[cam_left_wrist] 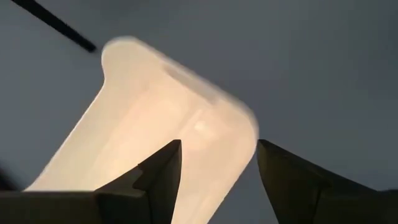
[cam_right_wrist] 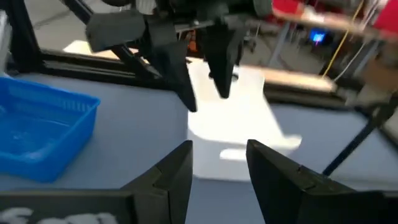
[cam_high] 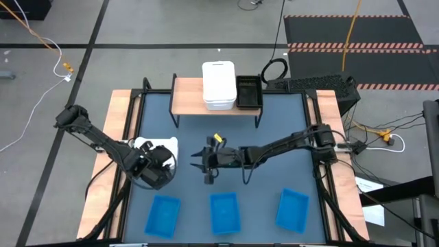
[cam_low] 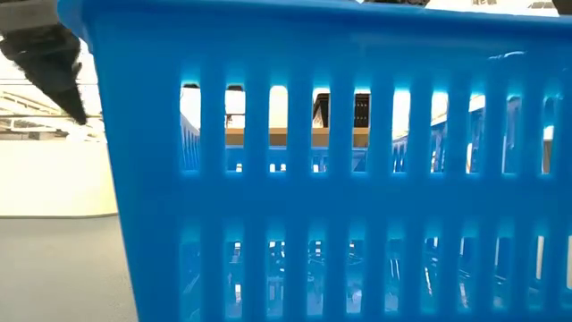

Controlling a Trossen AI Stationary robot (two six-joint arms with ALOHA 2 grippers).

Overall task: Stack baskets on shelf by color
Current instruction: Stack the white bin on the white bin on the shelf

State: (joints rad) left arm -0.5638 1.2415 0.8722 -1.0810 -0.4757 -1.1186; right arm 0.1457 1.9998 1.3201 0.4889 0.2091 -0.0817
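Observation:
The light-wood shelf stands at the table's far side. It carries a white basket stack with black basket beside it on the right. One white basket sits on the table at the left. My left gripper is open above it, one finger over its inside and one outside its wall; no touch shows. Three blue baskets line the near edge. My right gripper is open and empty at mid-table, pointing left toward the white basket.
The middle blue basket fills the low view; the shelf shows through its slots. Wooden rails border the dark-blue tabletop. Bare tabletop lies between the shelf and the grippers. A blue basket sits near the right gripper.

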